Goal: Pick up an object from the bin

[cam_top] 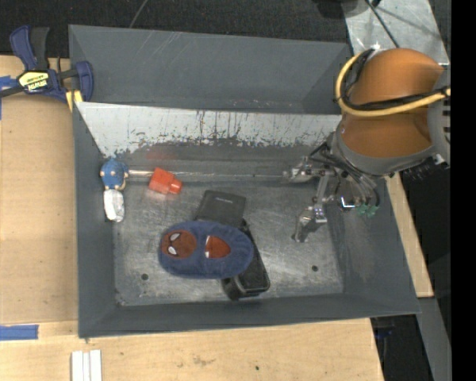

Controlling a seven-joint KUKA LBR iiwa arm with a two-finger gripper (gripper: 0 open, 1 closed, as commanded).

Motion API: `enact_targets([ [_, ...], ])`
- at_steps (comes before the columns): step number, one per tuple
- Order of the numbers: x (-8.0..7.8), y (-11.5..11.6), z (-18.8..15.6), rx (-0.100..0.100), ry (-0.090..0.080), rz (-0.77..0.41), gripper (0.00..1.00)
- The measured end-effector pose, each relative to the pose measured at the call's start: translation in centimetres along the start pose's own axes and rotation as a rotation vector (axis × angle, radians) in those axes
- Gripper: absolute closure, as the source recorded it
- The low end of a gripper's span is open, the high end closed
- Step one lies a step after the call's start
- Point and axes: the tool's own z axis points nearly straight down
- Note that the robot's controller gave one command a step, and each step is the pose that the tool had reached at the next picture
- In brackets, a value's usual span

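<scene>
- Camera view, far left of the grey metal bin (222, 70): I see a small toy figure (112, 187) with a round blue top and a white lower part, lying close against the left wall.
- Just right of it, near the back wall, a small orange-red block (165, 182) lies by itself on the floor.
- Near the middle, a flat black rectangular case (220, 205) lies tilted. Its near edge touches or slips under the next item; I cannot tell which.
- In front of the case lies a blue oval plush piece (206, 251) with two red-brown patches on top. It is the largest item in the bin.
- A second black object (250, 280) pokes out from under the plush piece's right end, toward the front wall.
- Right of these, the gripper (305, 230) hangs low over bare floor, apart from the plush piece and the black object, which are nearest to it. I cannot tell whether it is released or clenched, and I see no object in its grasp.
- Far right, the arm's orange cover (389, 101) sits above the bin's right wall, with a yellow cable (397, 108) looped around it.
</scene>
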Motion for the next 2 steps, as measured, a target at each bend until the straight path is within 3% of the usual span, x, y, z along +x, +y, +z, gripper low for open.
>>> enact_targets([
  [1,-4.2,5.5,13.4,0.005,-0.016,-0.141,0.00],
  [2,-4.2,13.0,11.8,-0.001,-0.017,-0.095,0.00],
])
